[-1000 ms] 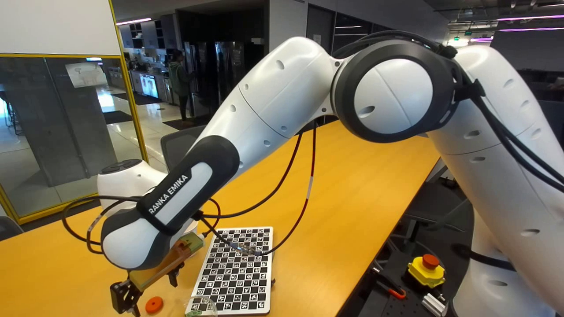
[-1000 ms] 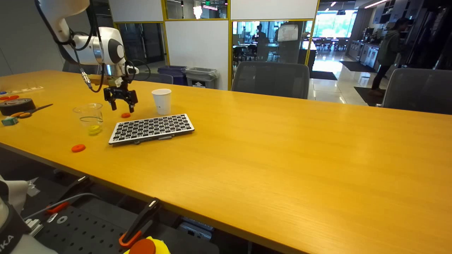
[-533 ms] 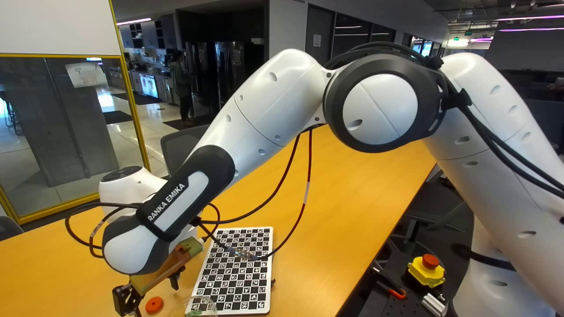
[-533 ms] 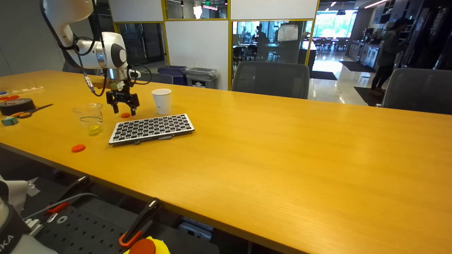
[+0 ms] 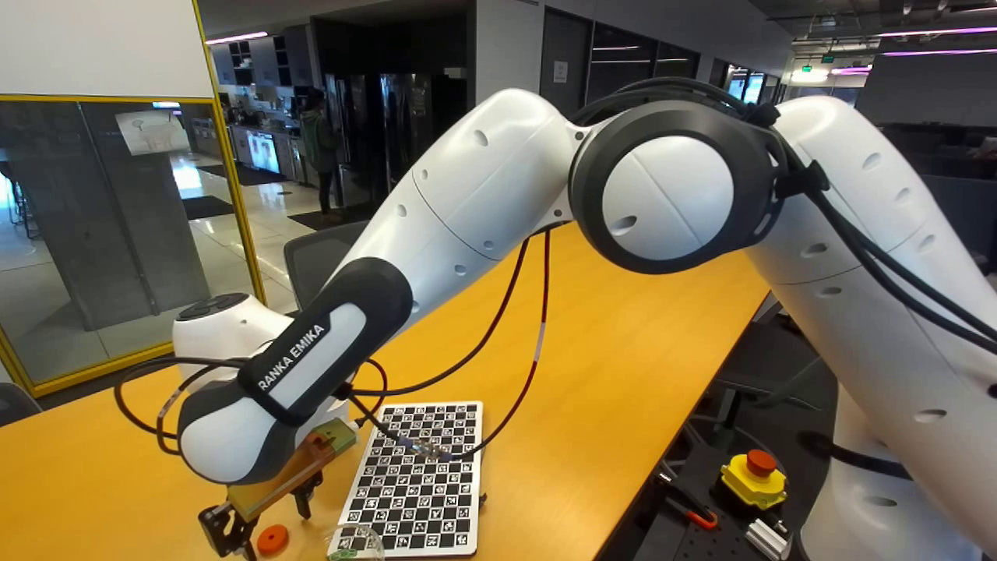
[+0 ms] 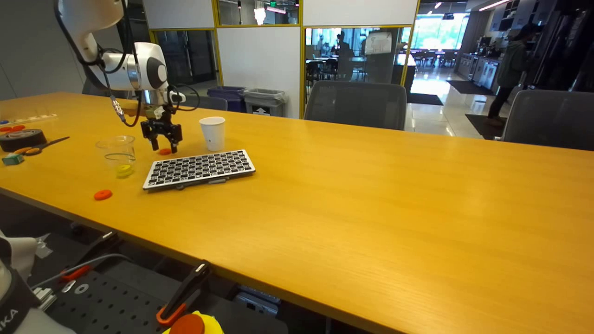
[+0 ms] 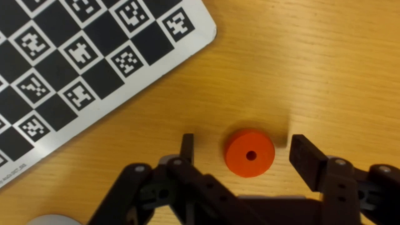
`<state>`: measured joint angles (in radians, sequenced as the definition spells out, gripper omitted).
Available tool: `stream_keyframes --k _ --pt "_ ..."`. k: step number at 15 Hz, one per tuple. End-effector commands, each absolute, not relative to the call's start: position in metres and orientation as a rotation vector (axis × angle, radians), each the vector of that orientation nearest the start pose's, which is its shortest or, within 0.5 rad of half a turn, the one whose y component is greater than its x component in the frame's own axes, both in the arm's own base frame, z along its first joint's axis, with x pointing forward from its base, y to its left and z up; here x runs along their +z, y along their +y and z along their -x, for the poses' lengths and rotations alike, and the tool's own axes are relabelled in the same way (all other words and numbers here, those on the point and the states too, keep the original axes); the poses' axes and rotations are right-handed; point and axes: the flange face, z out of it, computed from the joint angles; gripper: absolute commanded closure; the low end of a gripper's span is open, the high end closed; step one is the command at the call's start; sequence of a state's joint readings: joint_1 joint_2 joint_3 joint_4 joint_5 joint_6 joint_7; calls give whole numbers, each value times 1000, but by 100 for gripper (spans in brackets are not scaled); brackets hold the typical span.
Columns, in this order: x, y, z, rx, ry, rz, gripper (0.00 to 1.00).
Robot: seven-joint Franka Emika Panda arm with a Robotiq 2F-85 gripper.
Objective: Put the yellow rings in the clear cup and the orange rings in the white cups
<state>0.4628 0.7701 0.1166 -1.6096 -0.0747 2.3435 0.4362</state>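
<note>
Lowers and part-narrows gripper (image 7: 241,148) versus a second ago, holding nothing, parted either side of orange ring (image 7: 242,163) near a corner of checkered board (image 7: 72,68); best nudge slightly away from board, then sink fully before squeezing.

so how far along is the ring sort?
Looks partly done: what seem to be yellow rings show at the bottom of the clear cup. In hand: the gripper stands open astride an orange ring, no grip yet. Left: that one and the second orange ring, loose near the clear cup, into the white cup, whose inside is hidden. Can't tell if the reddish pieces by the black roll count.
</note>
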Motion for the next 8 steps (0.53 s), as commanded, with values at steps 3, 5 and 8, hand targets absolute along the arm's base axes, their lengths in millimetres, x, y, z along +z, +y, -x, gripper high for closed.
stream_keyframes --k 3,5,8 --pt "177 375 -589 54 -236 3138 65" --pt "176 375 -589 57 -233 3139 80" --pt "180 372 -591 49 -219 3144 77"
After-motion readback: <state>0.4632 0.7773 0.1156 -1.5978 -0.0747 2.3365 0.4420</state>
